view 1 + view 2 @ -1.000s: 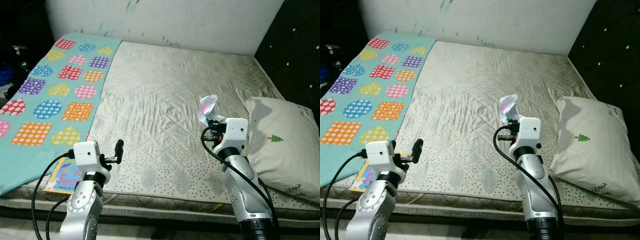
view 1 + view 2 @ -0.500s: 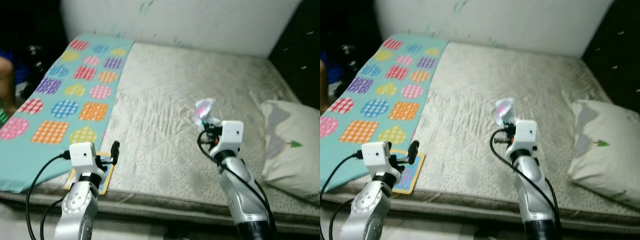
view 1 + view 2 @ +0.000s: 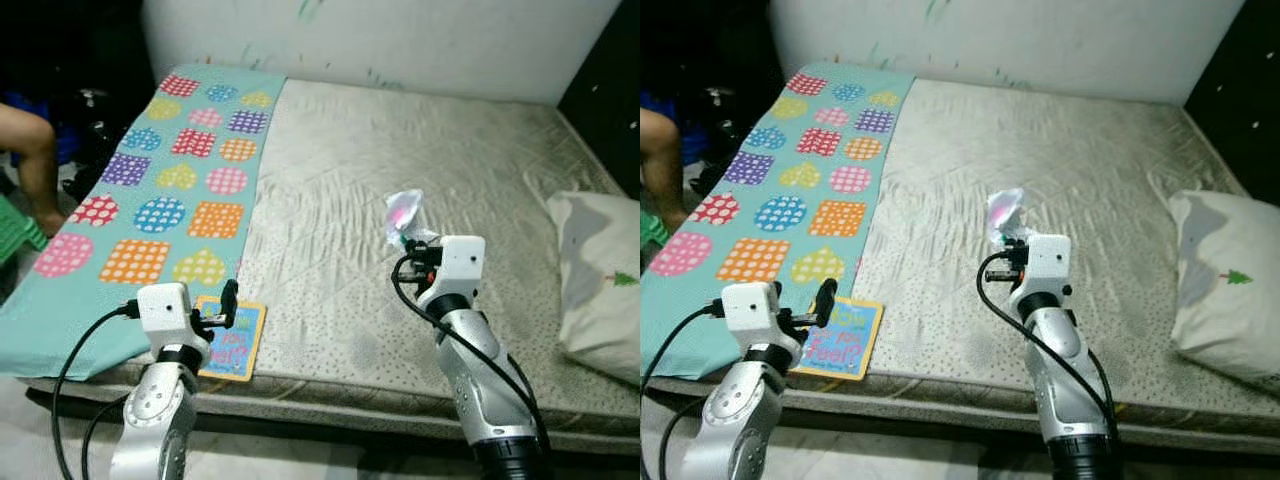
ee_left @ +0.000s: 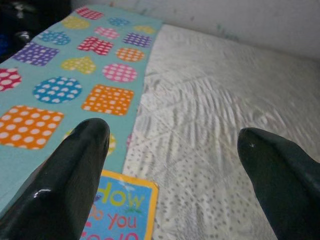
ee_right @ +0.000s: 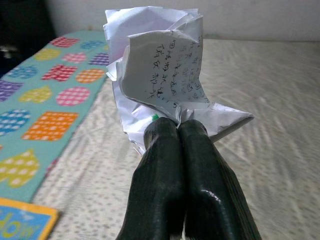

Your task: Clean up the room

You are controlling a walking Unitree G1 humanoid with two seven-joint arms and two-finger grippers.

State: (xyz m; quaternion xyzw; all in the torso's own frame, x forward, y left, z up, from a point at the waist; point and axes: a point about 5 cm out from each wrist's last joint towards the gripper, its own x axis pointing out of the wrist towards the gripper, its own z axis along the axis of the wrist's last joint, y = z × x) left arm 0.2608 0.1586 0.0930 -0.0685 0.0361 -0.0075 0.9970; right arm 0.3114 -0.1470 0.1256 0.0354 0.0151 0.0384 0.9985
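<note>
My right gripper [image 3: 413,243] is shut on a crumpled sheet of white paper with handwriting [image 5: 160,75], held up above the middle of the mattress [image 3: 420,160]; the same paper [image 3: 402,213] looks pinkish in the eye views. The left gripper [image 3: 229,300] is open and empty, hovering over the mattress's front left edge. Just below it lies a children's book with a blue and yellow cover [image 3: 232,341], its corner [image 4: 120,215] visible between the left fingers [image 4: 65,185].
A teal blanket with coloured dotted shapes [image 3: 150,190] covers the left side of the bed. A white pillow with a small tree print [image 3: 605,280] lies at the right. A person's bare leg [image 3: 35,150] and a green stool [image 3: 15,235] are at the far left.
The camera has swung left and back, so the whole bed shifted right in view and a person's leg came into sight. Both arms keep their poses, paper still held.
</note>
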